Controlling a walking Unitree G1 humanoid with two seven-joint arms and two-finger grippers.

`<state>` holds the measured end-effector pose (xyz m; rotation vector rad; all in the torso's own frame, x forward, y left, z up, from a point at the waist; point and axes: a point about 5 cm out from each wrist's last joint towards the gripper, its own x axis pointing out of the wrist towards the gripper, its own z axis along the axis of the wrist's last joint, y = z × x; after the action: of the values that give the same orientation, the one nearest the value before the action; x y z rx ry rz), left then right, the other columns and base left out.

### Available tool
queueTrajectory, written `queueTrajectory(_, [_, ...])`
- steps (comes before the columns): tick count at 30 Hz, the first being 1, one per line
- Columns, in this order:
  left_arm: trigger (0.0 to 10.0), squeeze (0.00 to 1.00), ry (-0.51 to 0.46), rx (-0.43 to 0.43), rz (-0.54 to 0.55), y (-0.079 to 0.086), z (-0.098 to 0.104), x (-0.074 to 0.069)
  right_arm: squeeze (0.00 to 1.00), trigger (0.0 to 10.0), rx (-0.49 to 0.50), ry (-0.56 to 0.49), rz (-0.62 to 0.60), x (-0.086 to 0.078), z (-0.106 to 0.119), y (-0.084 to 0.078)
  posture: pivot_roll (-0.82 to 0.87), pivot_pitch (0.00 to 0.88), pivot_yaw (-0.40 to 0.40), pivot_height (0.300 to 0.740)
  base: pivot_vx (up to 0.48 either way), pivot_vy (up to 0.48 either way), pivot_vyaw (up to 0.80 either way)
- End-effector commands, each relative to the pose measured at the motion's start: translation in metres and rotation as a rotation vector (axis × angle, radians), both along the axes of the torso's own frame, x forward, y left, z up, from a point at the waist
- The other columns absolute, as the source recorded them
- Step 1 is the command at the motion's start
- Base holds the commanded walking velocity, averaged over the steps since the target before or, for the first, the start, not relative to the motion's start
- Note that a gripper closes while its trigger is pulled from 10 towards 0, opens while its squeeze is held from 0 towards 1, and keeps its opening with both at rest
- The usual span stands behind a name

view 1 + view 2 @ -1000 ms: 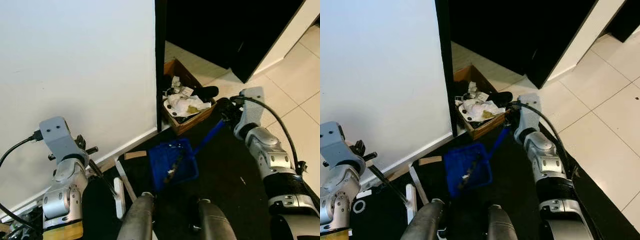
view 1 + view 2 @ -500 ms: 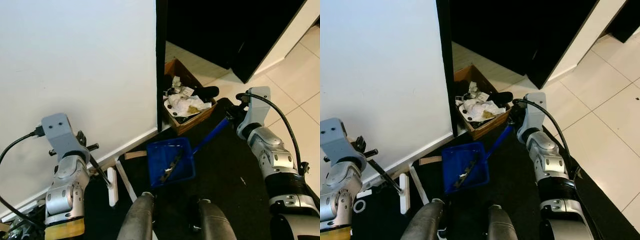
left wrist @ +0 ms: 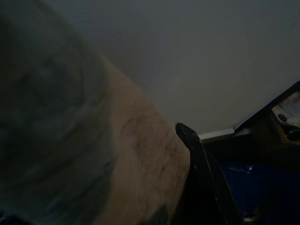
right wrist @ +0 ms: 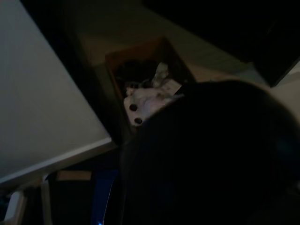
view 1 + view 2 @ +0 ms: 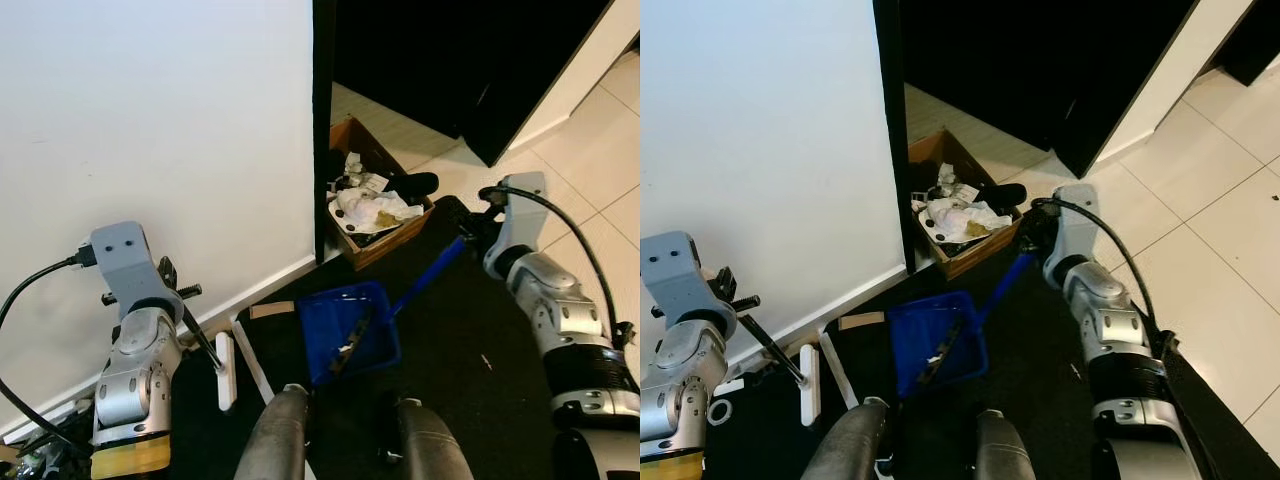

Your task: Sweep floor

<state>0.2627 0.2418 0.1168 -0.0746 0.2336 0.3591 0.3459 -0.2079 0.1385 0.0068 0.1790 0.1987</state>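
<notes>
A blue dustpan point(image 5: 350, 345) sits low over the black mat, holding a dark stick-like scrap and some white bits. Its long blue handle point(image 5: 425, 275) runs up and right into my right gripper point(image 5: 468, 238), which is shut on it. On the left by the white wall, my left gripper point(image 5: 180, 300) is shut on the thin black handle point(image 5: 205, 345) of a brush. The brush's white head point(image 5: 223, 372) rests on the floor to the left of the dustpan. The left wrist view shows one black finger point(image 3: 201, 159) and part of the blue pan point(image 3: 243, 187).
A wooden box point(image 5: 392, 242) full of crumpled paper and rubbish stands by the black door frame point(image 5: 320, 130). A small wooden piece point(image 5: 270, 310) and a white strip point(image 5: 255, 360) lie near the baseboard. Pale tiles point(image 5: 600, 200) spread to the right. My own legs point(image 5: 350, 440) fill the bottom edge.
The dustpan has slid a little right and toward me as the right arm moved right. The brush head swung left a second ago and has stayed put since.
</notes>
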Motion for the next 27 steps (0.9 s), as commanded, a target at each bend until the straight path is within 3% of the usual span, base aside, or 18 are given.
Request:
queueTrajectory(1, [10.0,0.0,0.015,0.034,0.01,0.004,-0.003,-0.003,0.0,10.0,0.029,-0.04,-0.015,-0.002,0.01,-0.006,0.08,0.22,-0.008,0.74,0.0,0.0,0.0])
queueTrajectory(5, [10.0,0.0,0.026,0.043,0.004,0.002,-0.005,-0.003,0.0,10.0,0.03,-0.018,-0.036,-0.006,0.004,-0.013,0.08,0.217,-0.008,0.74,0.0,0.0,0.0])
queueTrajectory(16, [10.0,0.0,0.042,0.059,-0.018,-0.002,-0.008,0.0,0.0,10.0,0.047,0.011,-0.059,-0.01,-0.004,-0.011,0.08,0.21,-0.004,0.74,0.0,0.0,0.0])
queueTrajectory(27, [10.0,0.0,0.05,0.063,-0.018,-0.001,-0.01,0.0,0.0,10.0,0.05,0.014,-0.056,-0.01,-0.005,-0.011,0.07,0.205,-0.006,0.74,0.0,-0.353,0.0])
